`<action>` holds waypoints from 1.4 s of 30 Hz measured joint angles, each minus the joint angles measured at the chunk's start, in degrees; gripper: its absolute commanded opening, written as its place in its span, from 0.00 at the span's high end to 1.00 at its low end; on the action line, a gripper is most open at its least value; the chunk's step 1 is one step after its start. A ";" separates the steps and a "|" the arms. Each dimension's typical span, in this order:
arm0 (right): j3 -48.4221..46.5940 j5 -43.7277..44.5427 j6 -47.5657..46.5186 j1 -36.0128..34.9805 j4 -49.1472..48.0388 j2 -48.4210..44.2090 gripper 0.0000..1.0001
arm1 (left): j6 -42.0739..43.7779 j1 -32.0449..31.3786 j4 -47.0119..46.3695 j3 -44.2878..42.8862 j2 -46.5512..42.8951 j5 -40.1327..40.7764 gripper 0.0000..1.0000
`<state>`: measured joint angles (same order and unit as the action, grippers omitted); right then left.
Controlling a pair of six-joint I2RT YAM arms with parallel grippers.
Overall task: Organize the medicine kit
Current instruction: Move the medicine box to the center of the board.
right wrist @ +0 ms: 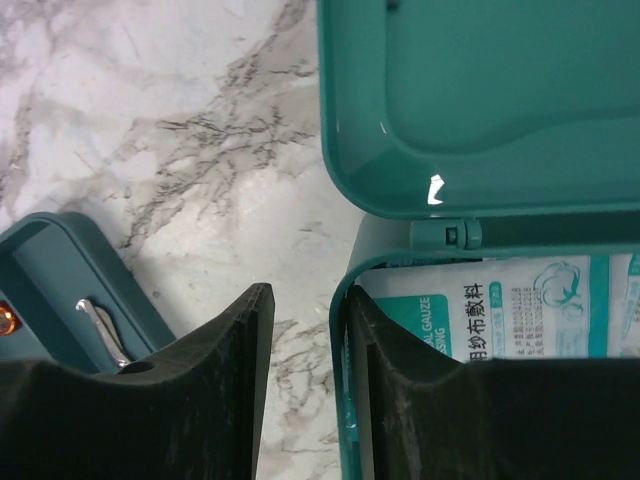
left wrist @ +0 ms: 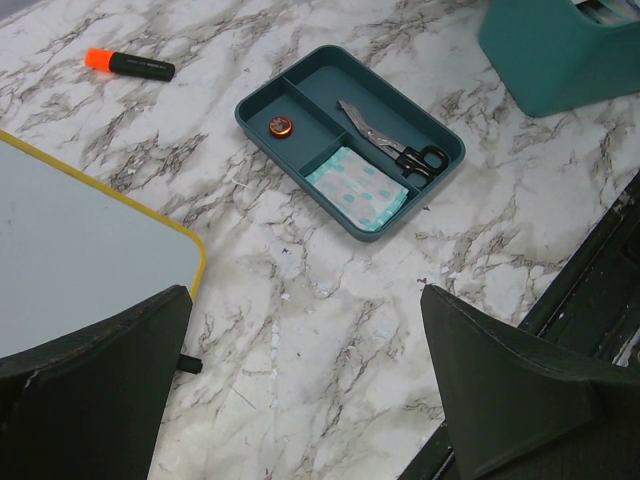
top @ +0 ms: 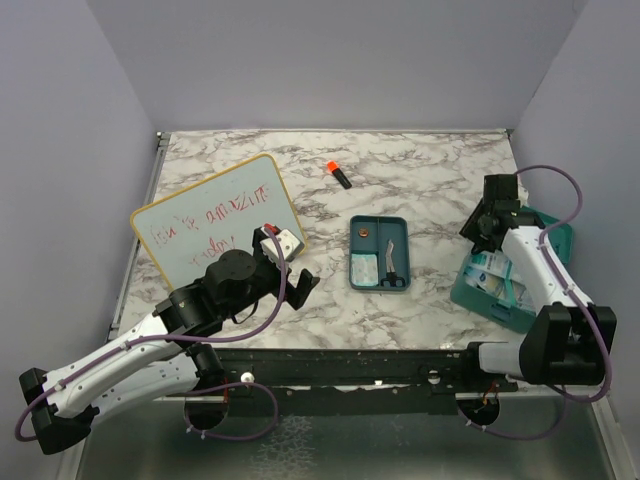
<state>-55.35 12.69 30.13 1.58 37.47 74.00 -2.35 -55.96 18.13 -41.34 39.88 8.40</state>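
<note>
The teal medicine kit case (top: pixel 500 290) stands open at the right, its lid (right wrist: pixel 480 90) raised and a gauze packet (right wrist: pixel 500 310) inside. Its divided tray insert (top: pixel 379 228) lies mid-table, holding scissors (left wrist: pixel 390 140), a patterned packet (left wrist: pixel 357 188) and a small copper round piece (left wrist: pixel 280 126). My right gripper (right wrist: pixel 308 295) is partly open and straddles the case's left wall (right wrist: pixel 342 330), one finger inside and one outside, with a gap on the outer side. My left gripper (left wrist: pixel 305 295) is wide open and empty above bare table, near the whiteboard's corner.
A yellow-framed whiteboard (top: pixel 215 225) with red writing lies at the left. An orange-capped black marker (top: pixel 338 173) lies behind the tray. The table's near edge and black rail (top: pixel 400 360) run below both arms.
</note>
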 measured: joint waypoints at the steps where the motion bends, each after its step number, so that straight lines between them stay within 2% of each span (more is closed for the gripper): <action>1: -0.20 -0.63 0.00 0.00 -0.79 0.39 0.62 | 0.00 0.00 0.00 0.00 0.00 0.00 0.01; 13: -4.35 -3.45 -0.24 0.00 -8.52 8.37 0.78 | 0.02 0.02 0.00 0.02 -0.02 0.17 0.01; 17: -5.75 -4.11 -0.20 0.00 -9.44 10.05 0.79 | 0.04 0.00 0.00 0.02 0.02 0.22 0.01; 19: -5.97 -4.74 -0.22 0.00 -9.57 10.29 0.76 | 0.04 0.00 0.00 0.02 0.11 0.22 0.01; 22: -6.32 -5.84 -0.22 0.00 -9.51 10.45 0.66 | 0.04 0.00 0.00 0.02 0.22 0.24 0.01; 27: -7.08 -8.20 -0.74 0.00 -9.42 9.66 0.57 | 0.04 0.00 0.00 0.02 0.20 0.28 0.01; 34: -8.57 -14.21 -2.47 0.00 -7.19 5.03 0.56 | 0.04 0.00 0.00 0.15 -0.52 2.21 0.01; 42: -8.66 -20.02 -2.99 -0.04 -4.48 -4.35 0.57 | 0.02 0.00 0.02 0.35 -0.85 3.32 0.01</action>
<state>-64.01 -7.33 27.14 1.54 32.99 69.65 -2.33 -55.96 18.15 -40.99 39.03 11.73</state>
